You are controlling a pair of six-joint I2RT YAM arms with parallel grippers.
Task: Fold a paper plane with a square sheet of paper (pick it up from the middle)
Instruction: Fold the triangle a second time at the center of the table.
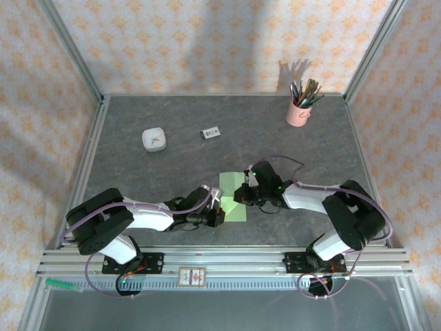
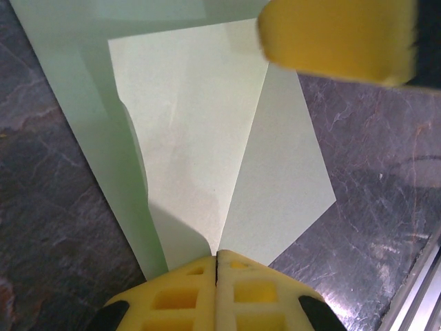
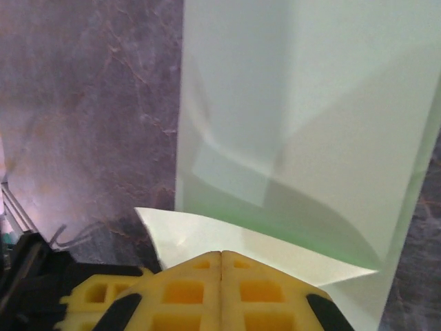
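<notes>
The square sheet of paper [image 1: 231, 183] (partly folded) runs near-to-far, left hand [image 2: 217, 258] and right hand [image 3: 222, 256] closed.

Dark marbled bench [image 1: 138, 179]
The green paper [image 1: 233, 183], white clock [image 1: 154, 139], small card [image 1: 211, 132] and pink pencil cup [image 1: 298, 114] are being supported.

One overhead, two wrist close-ups
Top camera looks down the worktop [image 1: 138, 179] from behind the arms; both wrist cameras sit close above the green paper [image 2: 193, 124], shared by all.
</notes>
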